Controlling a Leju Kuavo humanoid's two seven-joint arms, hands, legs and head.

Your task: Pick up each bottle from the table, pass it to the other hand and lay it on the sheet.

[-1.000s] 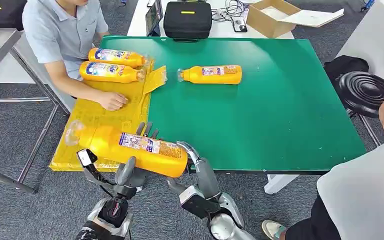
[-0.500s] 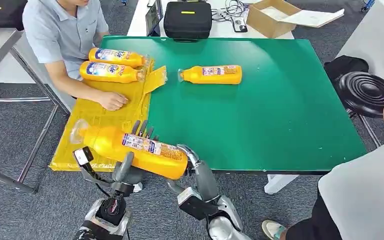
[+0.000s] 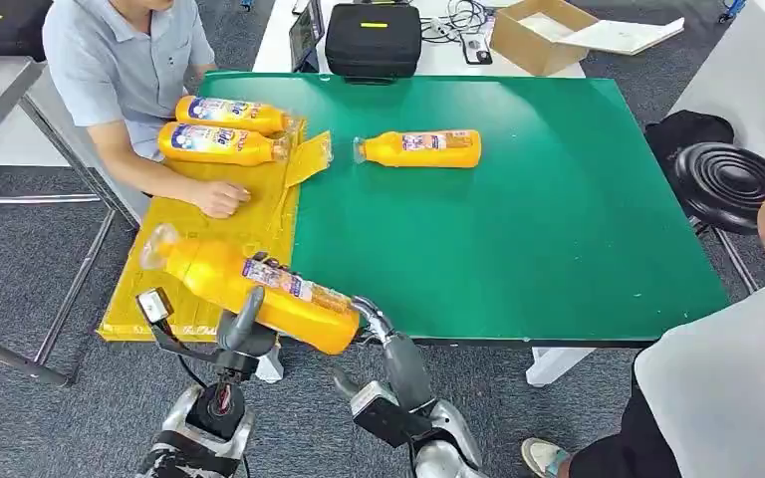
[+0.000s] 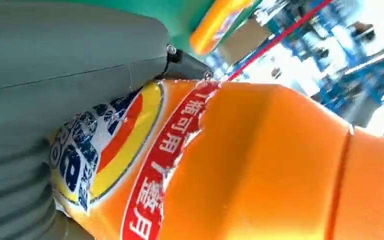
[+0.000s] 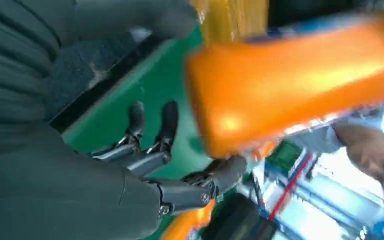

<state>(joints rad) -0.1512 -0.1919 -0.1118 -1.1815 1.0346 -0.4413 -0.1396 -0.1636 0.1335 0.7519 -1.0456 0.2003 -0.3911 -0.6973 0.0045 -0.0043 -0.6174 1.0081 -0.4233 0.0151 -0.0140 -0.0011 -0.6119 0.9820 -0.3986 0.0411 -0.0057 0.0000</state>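
**Orange bottle in the left hand, above the sheet's near edge**

In the head view, the left hand (image 3: 244,334) gripped a large orange plastic bottle with a printed label (image 3: 259,289) from below, its thumb up against the near side. The bottle lay tilted in the air over the near corner of the crinkled yellow plastic sheet (image 3: 209,234), clear cap toward the sheet and flat base toward the right hand (image 3: 374,324). That hand sat just beside the base, at the front edge of the green table (image 3: 558,219). Two more orange bottles (image 3: 224,129) lay side by side at the sheet's far end, and a fourth orange bottle (image 3: 420,148) lay on the bare green surface. A seated person in a grey shirt (image 3: 125,60) rested a hand on the sheet between the far pair and the held bottle. A black case (image 3: 374,40) and an open cardboard box (image 3: 548,35) stood beyond the table.

In the left wrist view, the held bottle's glossy orange wall and red-and-blue label filled the space against the grey ribbed hand.

In the right wrist view, the right hand's dark fingers (image 5: 150,140) were spread apart over the green surface, holding nothing; the bottle's blurred base hung just past them.
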